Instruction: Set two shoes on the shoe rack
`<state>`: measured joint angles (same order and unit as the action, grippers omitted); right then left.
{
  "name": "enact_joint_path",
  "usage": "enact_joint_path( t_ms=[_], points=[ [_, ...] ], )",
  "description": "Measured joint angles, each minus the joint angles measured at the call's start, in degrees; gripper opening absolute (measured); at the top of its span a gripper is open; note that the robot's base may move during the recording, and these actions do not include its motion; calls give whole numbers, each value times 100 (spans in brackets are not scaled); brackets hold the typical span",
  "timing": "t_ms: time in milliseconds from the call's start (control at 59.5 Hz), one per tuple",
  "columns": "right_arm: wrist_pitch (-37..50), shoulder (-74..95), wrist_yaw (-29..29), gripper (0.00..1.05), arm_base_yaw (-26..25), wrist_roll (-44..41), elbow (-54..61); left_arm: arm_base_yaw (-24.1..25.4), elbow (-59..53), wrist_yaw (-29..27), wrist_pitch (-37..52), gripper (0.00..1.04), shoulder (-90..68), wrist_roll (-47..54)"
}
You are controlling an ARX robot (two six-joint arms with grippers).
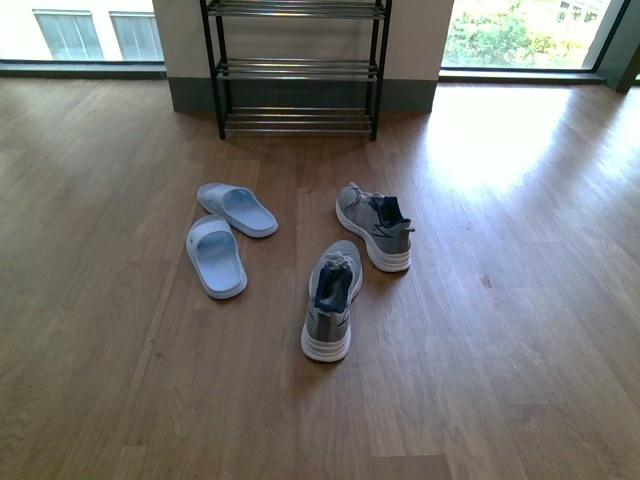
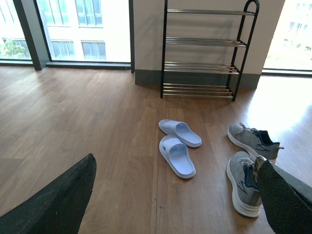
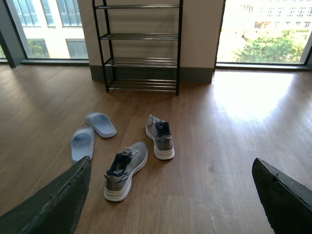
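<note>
Two grey knit sneakers lie on the wooden floor: the nearer sneaker [image 1: 331, 298] [image 2: 244, 181] [image 3: 126, 168] and the farther sneaker [image 1: 376, 226] [image 2: 253, 141] [image 3: 160, 135]. Left of them lie two pale blue slides, one [image 1: 215, 256] [image 2: 177, 156] [image 3: 82, 143] nearer, one [image 1: 237, 208] [image 2: 180, 132] [image 3: 101, 124] farther. The black-framed shoe rack [image 1: 297, 68] [image 2: 204, 43] [image 3: 140, 36] stands against the wall, its chrome tiers bare. Neither arm shows in the front view. My left gripper [image 2: 173, 197] is open high above the floor. My right gripper [image 3: 170, 195] is open too, nothing between its fingers.
A grey skirting and wall [image 1: 410, 60] stand behind the rack, with floor-to-ceiling windows [image 1: 520, 30] on both sides. Sunlight glares on the floor [image 1: 490, 130] at the right.
</note>
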<state>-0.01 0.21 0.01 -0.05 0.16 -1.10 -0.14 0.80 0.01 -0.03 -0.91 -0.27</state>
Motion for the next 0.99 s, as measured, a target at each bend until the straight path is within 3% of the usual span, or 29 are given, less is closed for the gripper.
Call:
enact_joint_path(
  t_ms=[992],
  points=[
    [0, 0, 0, 96, 0, 0, 0, 0, 0, 0, 0, 95, 0, 0]
  ],
)
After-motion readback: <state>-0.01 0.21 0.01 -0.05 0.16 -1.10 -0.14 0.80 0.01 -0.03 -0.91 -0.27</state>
